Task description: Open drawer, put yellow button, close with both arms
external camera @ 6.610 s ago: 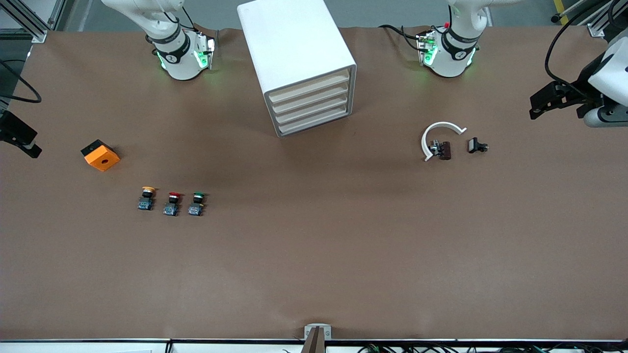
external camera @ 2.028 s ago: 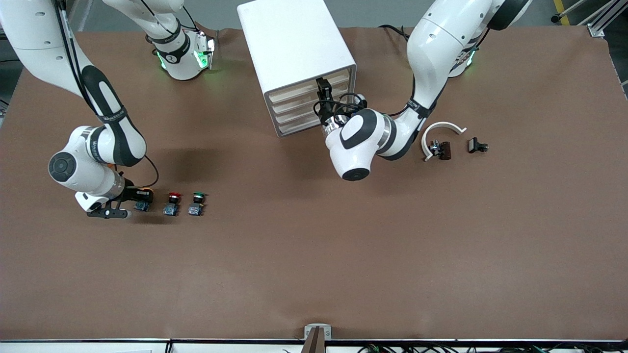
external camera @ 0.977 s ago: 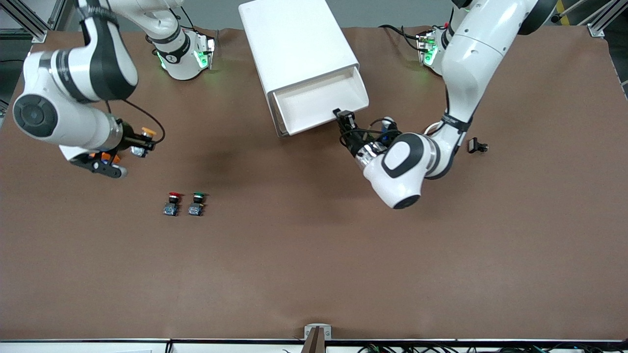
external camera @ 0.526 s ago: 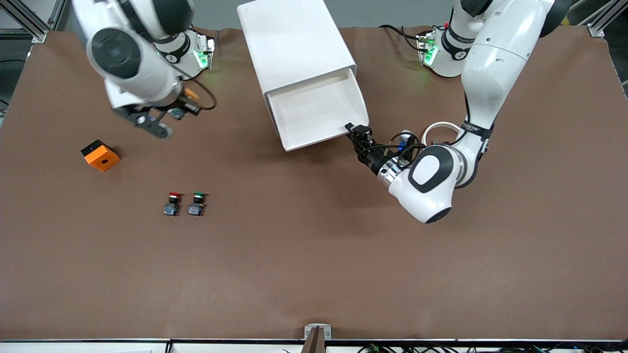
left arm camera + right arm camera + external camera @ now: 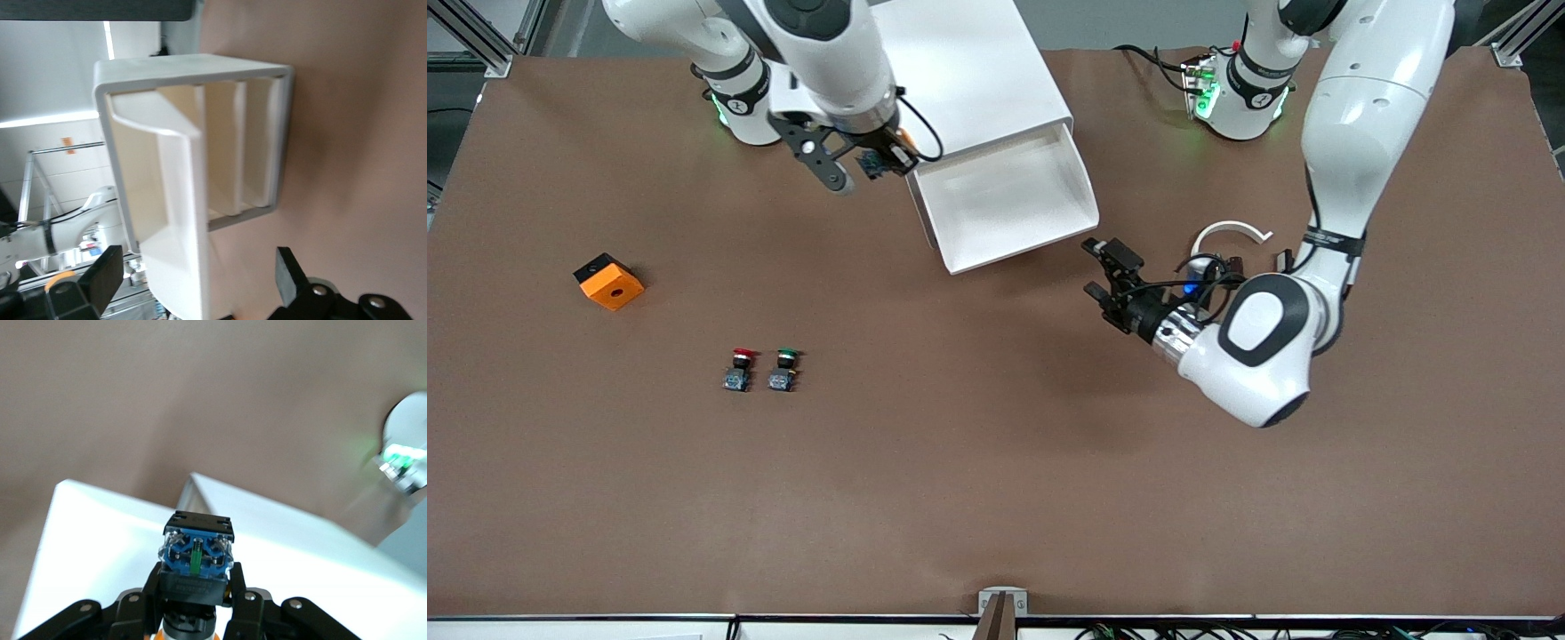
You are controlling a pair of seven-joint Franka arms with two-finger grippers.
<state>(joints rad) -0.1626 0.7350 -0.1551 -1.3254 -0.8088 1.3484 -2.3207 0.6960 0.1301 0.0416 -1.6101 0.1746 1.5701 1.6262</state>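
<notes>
1. We see the right gripper clamped on the yellow button; it has carried the button up from beside the orange block to the cabinet corner, beside the open drawer.
2. We find the left gripper has let go of the drawer front and backed off over bare table, fingers apart and empty.
3. We note the drawer stays pulled out, its tray holding nothing.
4. The red button and green button have not moved.

no readable text, labels or numbers anywhere
</notes>
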